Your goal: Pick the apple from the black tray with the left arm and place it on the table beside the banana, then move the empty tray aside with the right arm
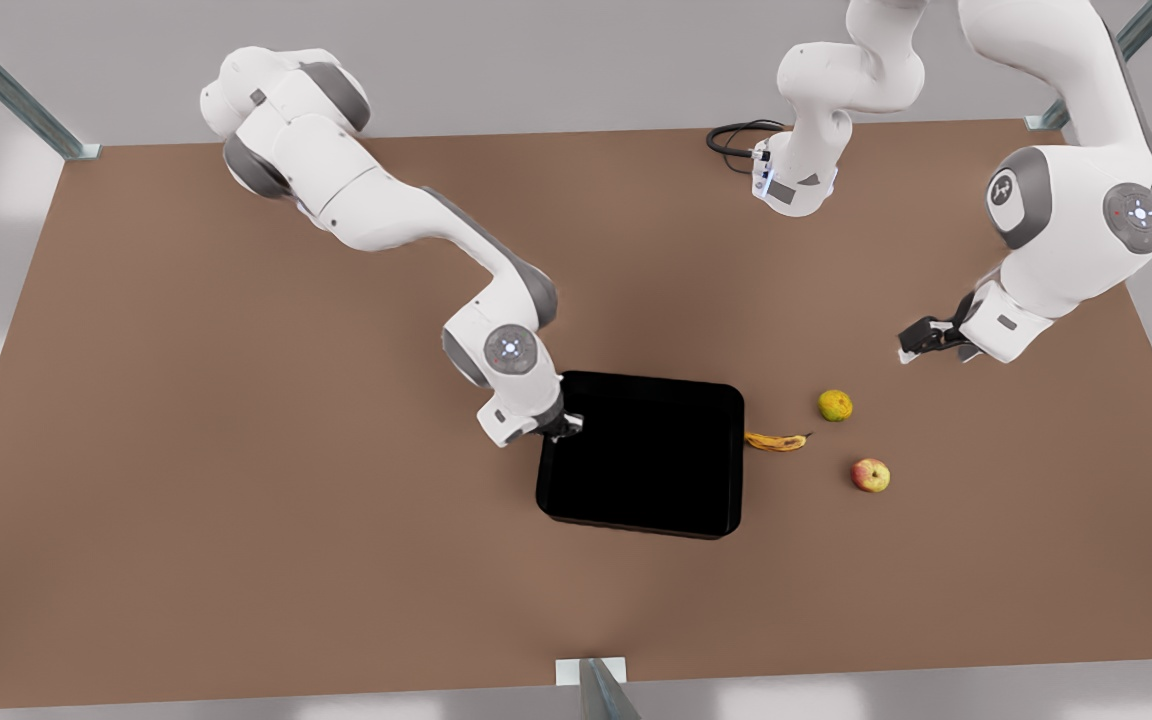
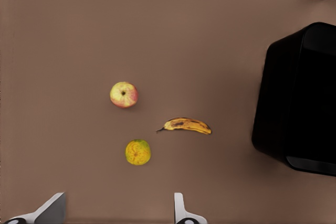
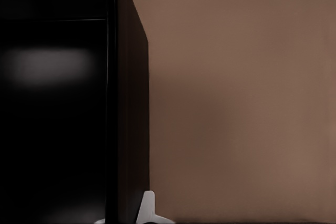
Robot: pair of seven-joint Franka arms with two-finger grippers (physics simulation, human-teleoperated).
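Observation:
The apple (image 1: pixel 870 475) (image 2: pixel 124 94) lies on the brown table (image 1: pixel 236 450), a short way from the banana (image 1: pixel 776 441) (image 2: pixel 186 125). The black tray (image 1: pixel 646 450) (image 2: pixel 299 93) (image 3: pixel 52 129) holds nothing. My left gripper (image 1: pixel 926 340) (image 2: pixel 115 216) hangs open above the table at the front view's right, apart from the fruit. My right gripper (image 1: pixel 561 425) (image 3: pixel 123 213) sits at the tray's edge on the front view's left, straddling the low rim. One white finger (image 3: pixel 149 208) presses the rim's outer wall; the other is lost in the tray's black.
A yellow-green round fruit (image 1: pixel 835 405) (image 2: pixel 138 152) lies close to the banana and the apple. Grey metal posts (image 1: pixel 596 690) stand at the table's edges. A black cable (image 1: pixel 736 135) loops at the far edge by an arm's base.

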